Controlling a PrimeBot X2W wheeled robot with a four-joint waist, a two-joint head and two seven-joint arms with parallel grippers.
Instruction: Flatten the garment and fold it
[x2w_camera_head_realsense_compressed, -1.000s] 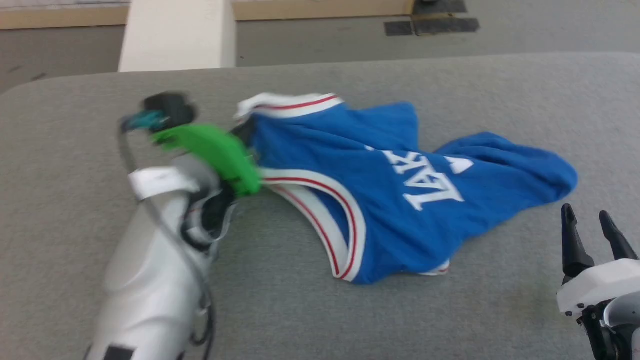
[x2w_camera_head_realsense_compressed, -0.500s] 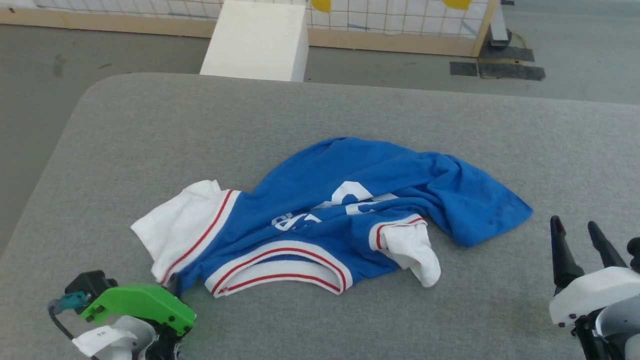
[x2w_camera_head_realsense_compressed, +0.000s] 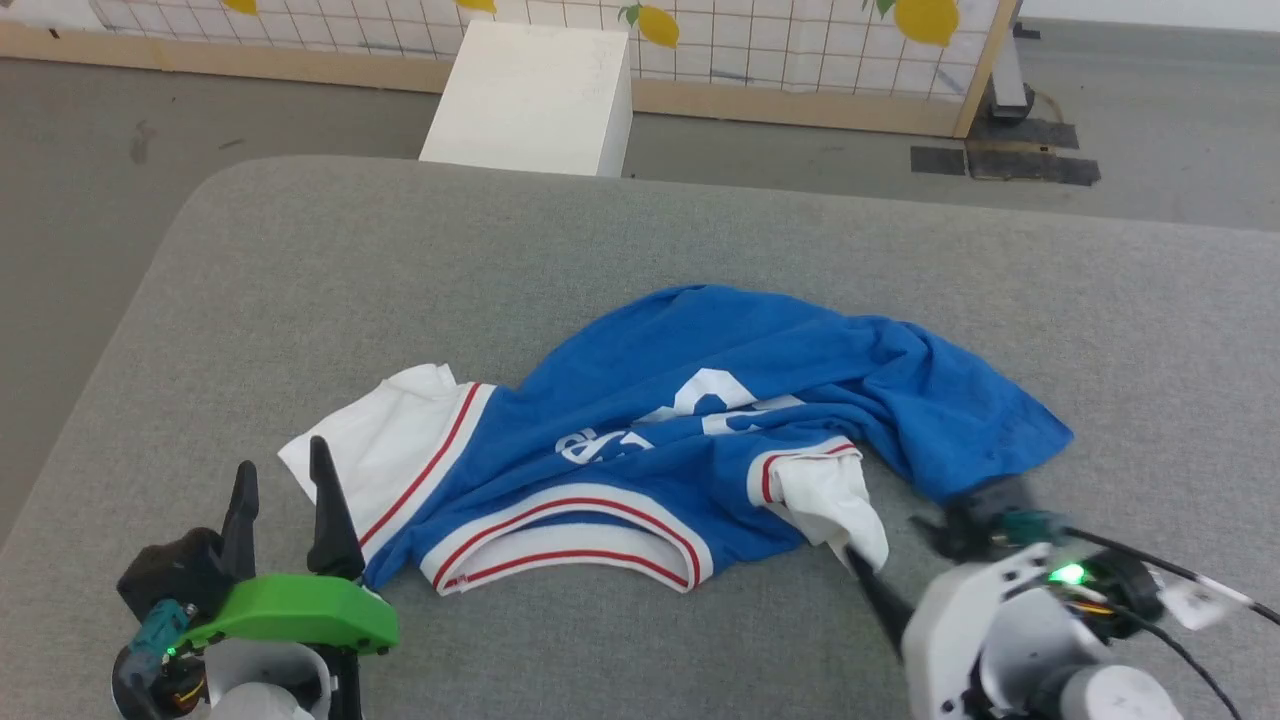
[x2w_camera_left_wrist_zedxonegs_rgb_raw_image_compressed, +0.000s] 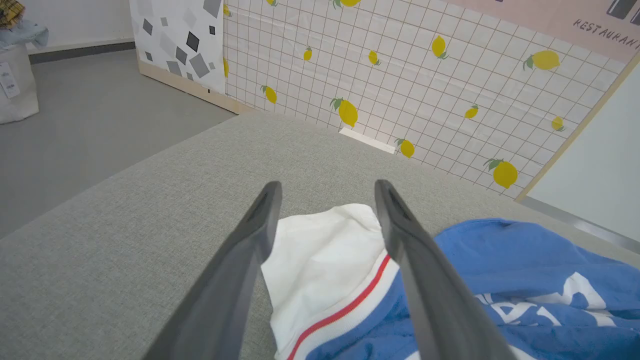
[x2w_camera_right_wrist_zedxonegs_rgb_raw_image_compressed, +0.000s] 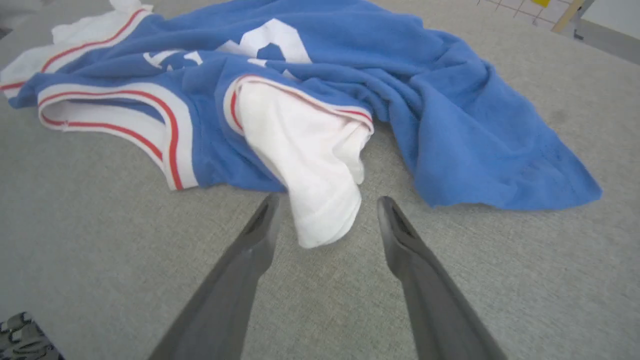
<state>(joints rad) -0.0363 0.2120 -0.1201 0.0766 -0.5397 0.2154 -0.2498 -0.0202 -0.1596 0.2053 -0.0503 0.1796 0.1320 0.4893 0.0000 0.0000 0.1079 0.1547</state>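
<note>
The left end effector (x2w_camera_left_wrist_zedxonegs_rgb_raw_image_compressed: 327, 184) stands with dark fingers spread above the grey fabric worktop (x2w_camera_left_wrist_zedxonegs_rgb_raw_image_compressed: 125, 240). Between them lies the white red-striped sleeve (x2w_camera_left_wrist_zedxonegs_rgb_raw_image_compressed: 320, 260) of the royal-blue jersey garment (x2w_camera_left_wrist_zedxonegs_rgb_raw_image_compressed: 500, 260).

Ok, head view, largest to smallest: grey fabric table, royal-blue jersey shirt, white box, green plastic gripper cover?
1. grey fabric table
2. royal-blue jersey shirt
3. white box
4. green plastic gripper cover, though nearest the camera
</note>
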